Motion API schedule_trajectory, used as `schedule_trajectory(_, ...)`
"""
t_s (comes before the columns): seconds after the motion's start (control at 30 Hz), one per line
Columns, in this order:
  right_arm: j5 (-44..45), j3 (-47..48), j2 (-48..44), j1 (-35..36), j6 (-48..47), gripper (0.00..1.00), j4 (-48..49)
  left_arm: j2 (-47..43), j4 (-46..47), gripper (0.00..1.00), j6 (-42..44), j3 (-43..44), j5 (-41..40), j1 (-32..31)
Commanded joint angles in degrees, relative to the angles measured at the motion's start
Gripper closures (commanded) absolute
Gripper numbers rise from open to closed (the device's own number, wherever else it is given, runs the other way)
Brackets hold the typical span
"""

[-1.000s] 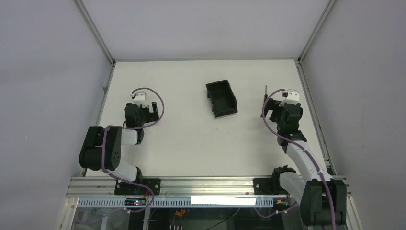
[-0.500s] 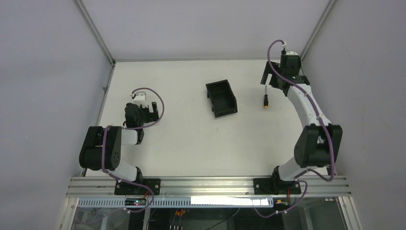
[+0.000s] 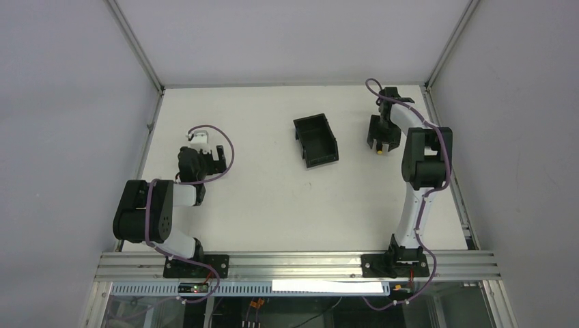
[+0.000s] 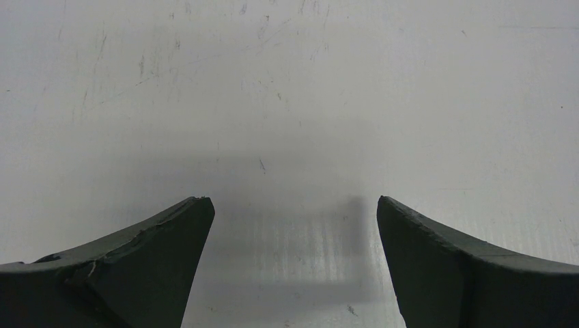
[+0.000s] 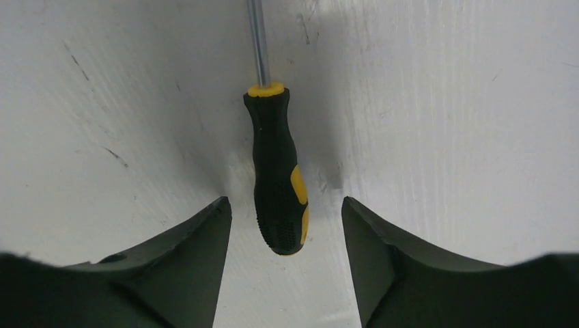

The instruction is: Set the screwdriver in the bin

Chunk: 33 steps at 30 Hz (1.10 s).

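The screwdriver (image 5: 276, 174), with a black and yellow handle and a thin metal shaft, lies on the white table at the far right. In the top view only its yellow butt end (image 3: 379, 152) shows, below my right gripper (image 3: 379, 140). My right gripper (image 5: 285, 203) stands open, its fingers on either side of the handle's end with a gap on both sides. The black bin (image 3: 316, 140) sits empty to the left of the screwdriver, apart from it. My left gripper (image 3: 218, 154) rests low at the left, open (image 4: 293, 201) over bare table.
Metal frame rails (image 3: 444, 130) and grey walls border the table close to the right arm. The right arm's elbow (image 3: 425, 160) is folded high just right of the screwdriver. Bare white table lies between the bin and the left arm.
The right arm swung from the near right out to the far right and came down over the screwdriver. Its jaws have narrowed around the handle. The left arm has not moved.
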Motion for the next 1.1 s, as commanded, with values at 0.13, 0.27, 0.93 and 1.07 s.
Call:
schedule_trajectory(0.13,3.1,-0.5,-0.9,-0.3,-0.4,0.63,1.9,-1.3,1.6,0.01,-0.1,-0.1,0.1,-0.1)
schedule_trajectory(0.27,2.3,-1.1,-2.9,-0.3,-1.7,0.8,3.6,-1.3,1.5,0.01,-0.1,-0.1,0.1,-0.1)
schedule_trajectory(0.93,-21.8,-8.3,-30.5,13.3,-23.6,0.93,8.1,-1.3,1.5,0.01,-0.1,-0.1,0.1,-0.1)
schedule_trajectory(1.07,-23.1,-8.1,-28.9,17.9,-25.9,0.91,9.0,-1.3,1.5,0.01,-0.1,-0.1,0.1,-0.1)
